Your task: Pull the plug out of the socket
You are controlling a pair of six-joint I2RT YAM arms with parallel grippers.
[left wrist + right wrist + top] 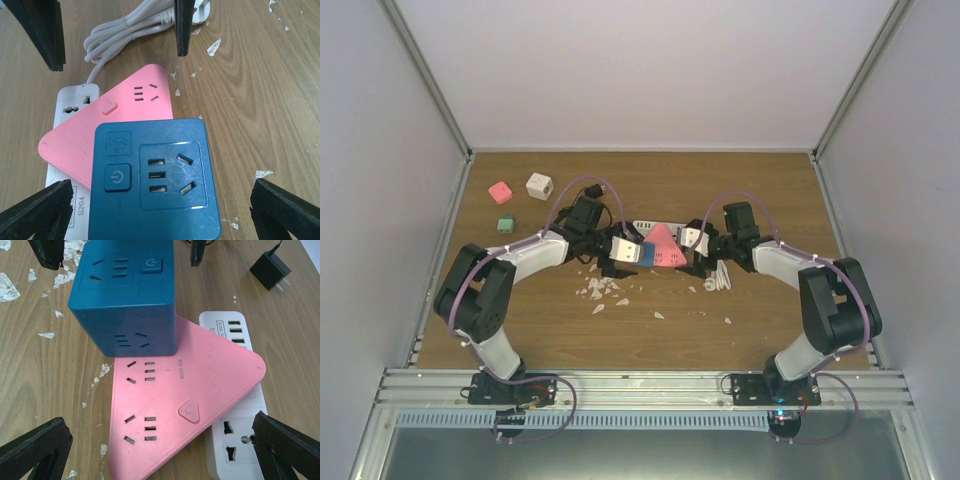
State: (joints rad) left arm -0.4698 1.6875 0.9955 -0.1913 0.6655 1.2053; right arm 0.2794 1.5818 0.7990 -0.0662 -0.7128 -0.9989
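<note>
The top camera looks steeply down from above and behind the arm bases [640,388], far from the pink triangular socket [663,247]; each wrist camera hangs close over that socket, from opposite sides; all three views share it and the blue cube [155,175] on it.

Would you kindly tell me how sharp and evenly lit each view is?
Left wrist: sharp, pale sheen on the blue cube socket. Right wrist: sharp, evenly lit, soft shadows. Top external: even light, but the pink triangular socket looks small and coarse.
</note>
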